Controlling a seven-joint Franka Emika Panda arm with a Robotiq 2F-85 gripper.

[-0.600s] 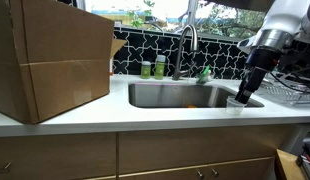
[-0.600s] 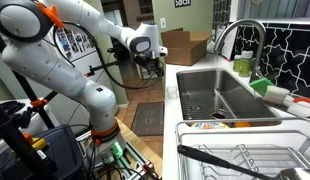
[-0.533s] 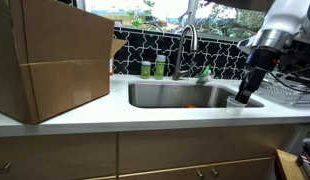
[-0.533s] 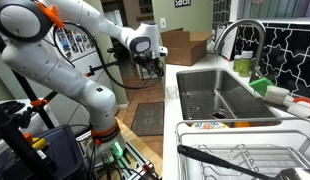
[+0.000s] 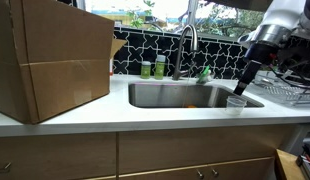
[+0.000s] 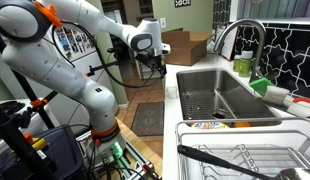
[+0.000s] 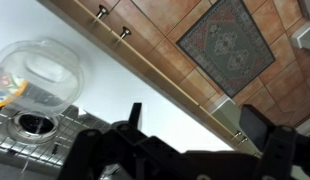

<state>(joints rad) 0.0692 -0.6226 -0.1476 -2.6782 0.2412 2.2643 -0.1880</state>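
Gripper [image 5: 243, 86] released: jaws spread wide, nothing between them (plain in the wrist view). It hangs just above a clear cup [image 5: 236, 102], apart from it. Cup stands on the counter [image 5: 145, 116] beside the sink [image 5: 175, 93], near the dish rack [image 5: 291, 93].

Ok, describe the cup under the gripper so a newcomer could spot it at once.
Find the steel sink in the white counter and go to its front corner nearest the dish rack. On the counter there, right below the open gripper, stands a small clear cup. It is the only see-through thing on that strip; the green bottles stand far back by the faucet.
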